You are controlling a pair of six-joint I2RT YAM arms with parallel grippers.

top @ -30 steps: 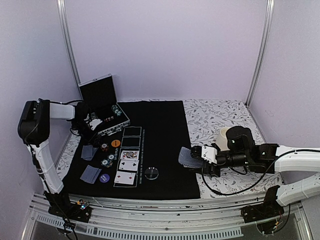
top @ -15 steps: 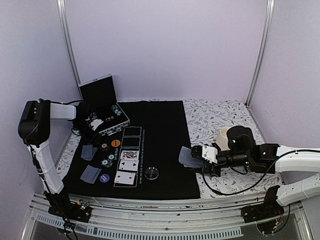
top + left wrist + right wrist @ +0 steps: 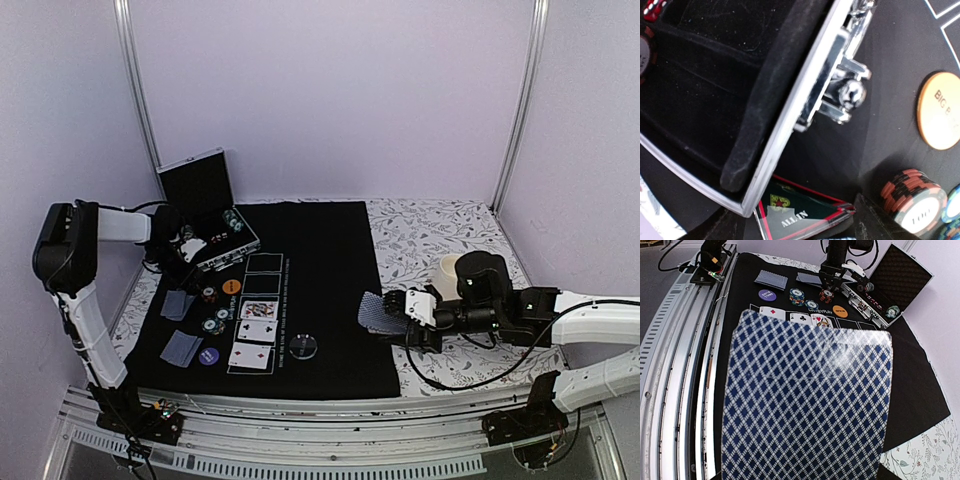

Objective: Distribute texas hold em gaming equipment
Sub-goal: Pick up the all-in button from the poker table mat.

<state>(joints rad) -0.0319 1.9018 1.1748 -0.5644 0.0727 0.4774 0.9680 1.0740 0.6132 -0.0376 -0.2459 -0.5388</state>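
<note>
The right hand gripped a card with a blue-and-white lattice back, held above the right edge of the black mat. The left hand hovered beside the open case, over a red-edged triangle marker. Whether it was gripping anything could not be told.

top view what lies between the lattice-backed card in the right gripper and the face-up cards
A clear round disc on the black mat, nearer the face-up cards than the held lattice-backed card; the top view shows it.
</note>
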